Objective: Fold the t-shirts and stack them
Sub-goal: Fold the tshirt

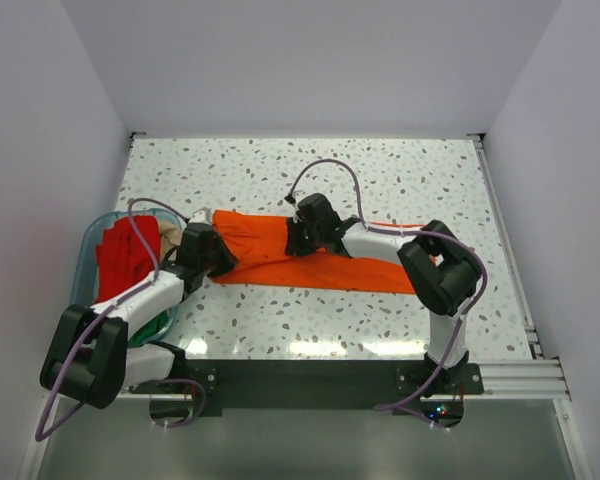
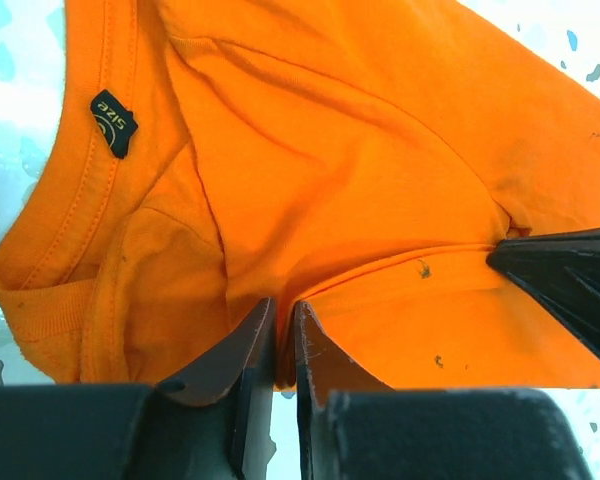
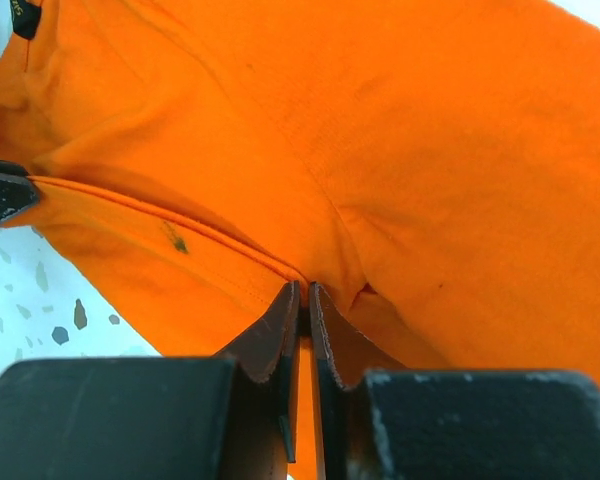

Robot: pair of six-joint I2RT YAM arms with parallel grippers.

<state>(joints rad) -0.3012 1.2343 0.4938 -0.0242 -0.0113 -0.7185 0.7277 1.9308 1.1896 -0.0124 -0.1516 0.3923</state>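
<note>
**Orange t-shirt (image 1: 270, 258) lies as a long strip across the centre of the counter (image 1: 400, 180), with both end effectors on its folded edge.**

My read: the strip runs left to right so each arm can reach it, ready for a cross fold before stacking. In the left wrist view, the left end effector (image 2: 285, 305) has its fingers almost together with a thin pale slit between them. Its tips sit at a hem fold below the collar (image 2: 80, 200) and size tag (image 2: 113, 123), and I can't tell whether it actually grips. In the right wrist view, the right end effector (image 3: 304, 288) is pressed together with orange cloth in the gap, pinching the hem ridge mid-strip. At frame left, the teal tub (image 1: 88, 245) holds a red t-shirt (image 1: 120, 260) and a green t-shirt (image 1: 155, 325), neither yet folded.
</note>
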